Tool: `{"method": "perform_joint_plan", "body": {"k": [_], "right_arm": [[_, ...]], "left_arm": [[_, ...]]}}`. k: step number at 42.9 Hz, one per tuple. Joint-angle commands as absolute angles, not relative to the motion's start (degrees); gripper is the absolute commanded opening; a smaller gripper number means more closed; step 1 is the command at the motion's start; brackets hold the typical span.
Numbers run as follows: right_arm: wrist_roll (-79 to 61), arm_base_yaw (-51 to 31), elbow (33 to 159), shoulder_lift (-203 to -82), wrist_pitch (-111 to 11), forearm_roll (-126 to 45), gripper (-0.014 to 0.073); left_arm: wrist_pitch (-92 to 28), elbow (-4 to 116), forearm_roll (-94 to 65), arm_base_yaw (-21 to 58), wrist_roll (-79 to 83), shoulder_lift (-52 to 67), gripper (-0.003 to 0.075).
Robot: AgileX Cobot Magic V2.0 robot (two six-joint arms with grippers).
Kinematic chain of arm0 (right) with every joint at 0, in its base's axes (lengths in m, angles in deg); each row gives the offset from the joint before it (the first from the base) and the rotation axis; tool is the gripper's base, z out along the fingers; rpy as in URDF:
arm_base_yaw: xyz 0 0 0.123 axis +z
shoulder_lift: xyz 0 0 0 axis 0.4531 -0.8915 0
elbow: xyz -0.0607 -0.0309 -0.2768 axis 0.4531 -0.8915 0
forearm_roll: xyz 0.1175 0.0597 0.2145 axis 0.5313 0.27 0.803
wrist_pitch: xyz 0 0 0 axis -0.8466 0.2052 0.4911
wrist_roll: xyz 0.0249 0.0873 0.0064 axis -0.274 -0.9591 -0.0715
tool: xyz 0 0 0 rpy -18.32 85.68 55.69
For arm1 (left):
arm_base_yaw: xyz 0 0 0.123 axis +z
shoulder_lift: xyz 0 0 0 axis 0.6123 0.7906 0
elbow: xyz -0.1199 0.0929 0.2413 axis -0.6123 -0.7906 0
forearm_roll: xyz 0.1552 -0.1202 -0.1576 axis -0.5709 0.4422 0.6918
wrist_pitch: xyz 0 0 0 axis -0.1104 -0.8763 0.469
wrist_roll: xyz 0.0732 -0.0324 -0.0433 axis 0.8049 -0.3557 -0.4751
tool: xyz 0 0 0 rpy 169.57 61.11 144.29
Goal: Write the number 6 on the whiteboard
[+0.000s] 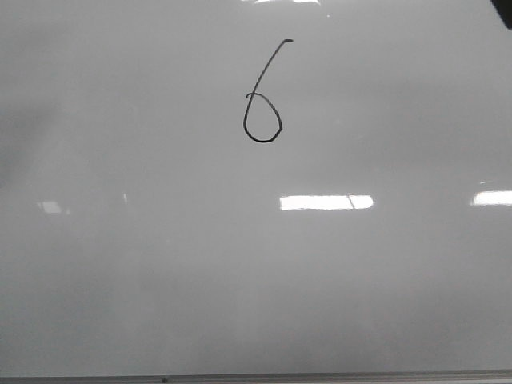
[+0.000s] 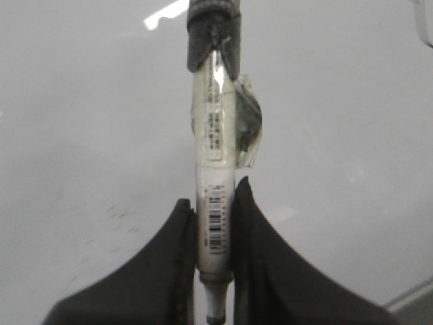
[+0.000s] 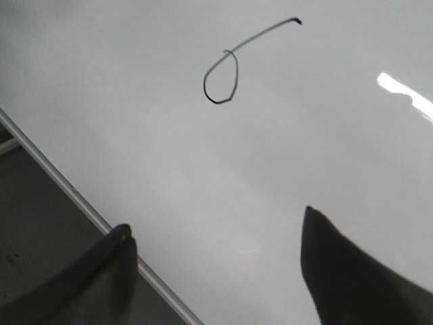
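A thin black number 6 (image 1: 262,104) is drawn on the upper middle of the glossy pale whiteboard (image 1: 256,280). It also shows in the right wrist view (image 3: 223,74), far from the fingers. My left gripper (image 2: 215,203) is shut on a white marker (image 2: 215,169) with a barcode label and a dark cap end, held above the board (image 2: 81,135). My right gripper (image 3: 216,233) is open and empty over the board's edge (image 3: 61,183). Only a dark bit of a gripper shows in the front view, at the top right corner.
A thin grey metal frame runs along the board's near edge (image 1: 256,378). Bright rectangular light reflections (image 1: 326,202) lie on the board. In the right wrist view a dark surface (image 3: 34,237) lies beyond the frame.
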State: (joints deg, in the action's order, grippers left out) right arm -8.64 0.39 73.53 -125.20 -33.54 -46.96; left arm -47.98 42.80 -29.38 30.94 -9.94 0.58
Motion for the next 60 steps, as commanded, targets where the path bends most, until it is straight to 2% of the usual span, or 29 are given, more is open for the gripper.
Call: {"method": "perform_joint_plan", "body": {"k": [1, 10, 16, 31, 41, 60], "right_arm": [[-8.91, -2.16, 71.97, -121.78, -38.01, -46.64, 0.0528], [-8.91, -3.1, 69.48, -119.33, -38.4, -46.64, 0.0528], [-8.91, -3.1, 69.48, -119.33, -38.46, -46.64, 0.0528], [-8.91, -3.1, 69.48, -119.33, -38.45, -46.17, 0.0528], [-8.91, -3.1, 69.48, -119.33, -38.45, -46.0, 0.0528], [-8.91, -3.1, 69.48, -119.33, -38.34, -46.01, 0.0528]], "left_arm": [[-41.32, 42.33, -26.71, 38.66, -13.79, -1.12, -0.002], [-34.38, 35.91, -21.95, 49.21, -13.93, 0.27, -0.002], [-25.91, 30.93, -20.07, 52.12, -13.93, 2.19, -0.002], [-8.72, 29.69, -19.63, 49.35, -13.93, 18.04, -0.002], [-6.66, 33.01, -19.87, 47.79, -13.93, 27.73, -0.002], [-3.01, 33.67, -19.87, 47.79, -13.67, 29.64, 0.0001]]}}
